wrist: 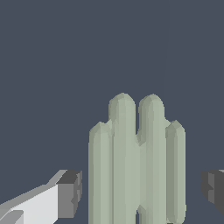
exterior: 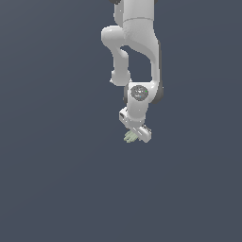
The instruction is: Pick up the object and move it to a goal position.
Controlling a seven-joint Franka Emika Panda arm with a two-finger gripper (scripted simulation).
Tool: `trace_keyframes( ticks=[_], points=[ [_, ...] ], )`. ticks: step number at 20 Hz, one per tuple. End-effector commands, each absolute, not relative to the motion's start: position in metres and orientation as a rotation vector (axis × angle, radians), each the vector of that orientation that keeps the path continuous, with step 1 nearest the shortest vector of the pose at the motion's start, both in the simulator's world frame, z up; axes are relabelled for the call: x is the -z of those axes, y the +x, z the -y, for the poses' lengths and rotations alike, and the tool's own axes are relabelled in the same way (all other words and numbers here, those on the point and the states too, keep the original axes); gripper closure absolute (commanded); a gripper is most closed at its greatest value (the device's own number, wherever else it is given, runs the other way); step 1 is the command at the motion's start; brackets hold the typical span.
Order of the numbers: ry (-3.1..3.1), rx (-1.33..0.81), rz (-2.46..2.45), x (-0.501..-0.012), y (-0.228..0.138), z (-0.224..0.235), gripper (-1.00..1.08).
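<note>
pincer spread wide around the lobed object

in the wrist view the pincer stands released: one dark grey pad on its white finger sits to one side, the other pad shows only at the picture's edge on the far side, and both are clear of anything between them. there is plain background visible on each side, so neither pad touches what lies in the gap.

between the two pads stands the object, a pale grey-green piece made of four parallel rounded lobes, the two middle ones longer than the outer two. it sits slightly nearer the pad on the white finger, yet a gap remains on both sides. its lower end runs out of the picture, so how it ends there cannot be told.

in the exterior view the pincer points downward at the end of the white arm, and the object shows as a small pale green bit poking out just beside the pincer's lower edge, toward the exterior view's left. the fingers themselves are too small there to make out.

the arm comes down from the top of the exterior view, bent at its joints, against a flat dark blue-grey ground that fills the rest of both views.
</note>
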State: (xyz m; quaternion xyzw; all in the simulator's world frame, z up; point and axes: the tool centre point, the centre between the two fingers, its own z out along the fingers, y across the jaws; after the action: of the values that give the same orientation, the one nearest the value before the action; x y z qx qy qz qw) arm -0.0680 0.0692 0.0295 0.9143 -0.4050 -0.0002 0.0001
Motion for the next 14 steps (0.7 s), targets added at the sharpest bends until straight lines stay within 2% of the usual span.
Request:
trace_keyframes(
  ticks=[1, 6, 7, 14],
  points=[
    [2.872, 0.000, 1.274, -0.0194, -0.0681, -0.0693, -0.92],
    [2.872, 0.000, 1.274, -0.0124, -0.0675, -0.0694, -0.92],
    [2.872, 0.000, 1.274, -0.0124, -0.0675, -0.0694, 1.08],
    [2.872, 0.000, 1.274, -0.0124, -0.0675, -0.0694, 1.08]
  ],
)
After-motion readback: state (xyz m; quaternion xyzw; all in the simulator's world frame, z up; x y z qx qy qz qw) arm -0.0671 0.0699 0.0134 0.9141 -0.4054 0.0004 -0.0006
